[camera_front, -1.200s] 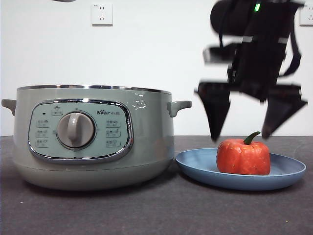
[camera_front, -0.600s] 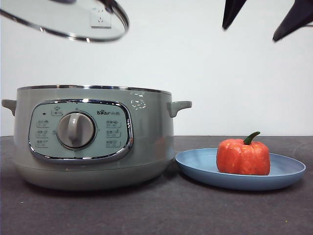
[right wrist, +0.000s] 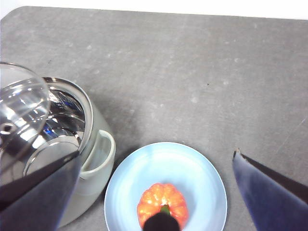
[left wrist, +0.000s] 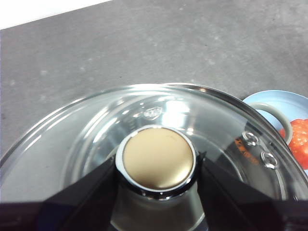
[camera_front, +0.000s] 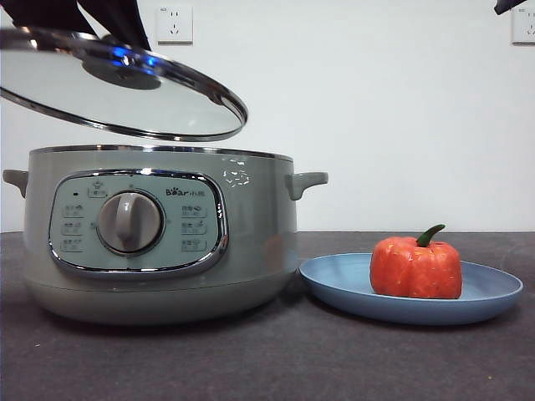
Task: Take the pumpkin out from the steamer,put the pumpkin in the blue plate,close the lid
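Pumpkin (camera_front: pixel 415 267) is sitting upright on the blue plate (camera_front: pixel 489 294), just beside the steamer (camera_front: pixel 251 251) on the dark table (camera_front: pixel 267 359). Left gripper (left wrist: pixel 156 168) is clamping the knob (left wrist: pixel 158 158) of the glass lid (camera_front: pixel 192 100) — tilted, hanging above the open pot, not touching it. Right gripper (right wrist: pixel 159 192) is hovering high over the plate — jaws spread, empty.

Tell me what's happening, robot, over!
Left pincer shut on lid above steamer. Right pincer open, high. Pumpkin on blue plate. Nothing blocking.
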{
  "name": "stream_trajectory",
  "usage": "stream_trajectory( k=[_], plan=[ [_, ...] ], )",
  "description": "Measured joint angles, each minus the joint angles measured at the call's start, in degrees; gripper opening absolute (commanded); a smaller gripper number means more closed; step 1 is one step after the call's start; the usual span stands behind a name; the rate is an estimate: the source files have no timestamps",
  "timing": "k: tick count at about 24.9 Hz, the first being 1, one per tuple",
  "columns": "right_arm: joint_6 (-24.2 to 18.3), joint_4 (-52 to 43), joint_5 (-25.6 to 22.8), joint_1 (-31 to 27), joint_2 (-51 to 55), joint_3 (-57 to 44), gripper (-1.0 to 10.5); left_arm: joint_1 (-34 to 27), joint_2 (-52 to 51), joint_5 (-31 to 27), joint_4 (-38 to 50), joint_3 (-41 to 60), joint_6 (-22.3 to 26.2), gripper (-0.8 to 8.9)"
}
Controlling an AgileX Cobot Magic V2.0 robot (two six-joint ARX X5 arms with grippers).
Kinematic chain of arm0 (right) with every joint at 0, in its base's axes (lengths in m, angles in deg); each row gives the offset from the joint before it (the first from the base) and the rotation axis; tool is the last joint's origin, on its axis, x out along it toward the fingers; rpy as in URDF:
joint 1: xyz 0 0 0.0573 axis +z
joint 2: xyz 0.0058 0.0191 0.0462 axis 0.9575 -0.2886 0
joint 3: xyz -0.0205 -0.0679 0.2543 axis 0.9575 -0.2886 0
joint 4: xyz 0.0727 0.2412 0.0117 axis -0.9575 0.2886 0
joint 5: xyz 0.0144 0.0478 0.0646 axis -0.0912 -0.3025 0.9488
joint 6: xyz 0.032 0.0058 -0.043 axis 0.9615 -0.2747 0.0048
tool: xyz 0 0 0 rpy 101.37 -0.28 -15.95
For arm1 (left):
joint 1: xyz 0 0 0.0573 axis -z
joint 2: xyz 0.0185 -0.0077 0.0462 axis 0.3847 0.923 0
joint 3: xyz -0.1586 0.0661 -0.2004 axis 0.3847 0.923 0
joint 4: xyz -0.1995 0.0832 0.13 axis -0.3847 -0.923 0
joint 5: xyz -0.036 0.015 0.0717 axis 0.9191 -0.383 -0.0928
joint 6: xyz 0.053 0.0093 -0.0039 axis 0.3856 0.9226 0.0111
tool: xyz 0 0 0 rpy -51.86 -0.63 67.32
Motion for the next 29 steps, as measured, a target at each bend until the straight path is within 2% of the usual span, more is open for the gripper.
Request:
stream_trajectory(
  k=[7, 29],
  plan=[
    [0.3, 0.0, 0.0, 0.0, 0.0, 0.0, 5.6, 2.0, 2.3, 0.1, 4.1, 0.9, -1.2, -0.09],
    [0.3, 0.0, 0.0, 0.0, 0.0, 0.0, 5.6, 4.0, 9.1, -0.5, 5.8, 0.9, -1.7, -0.09]
  ],
)
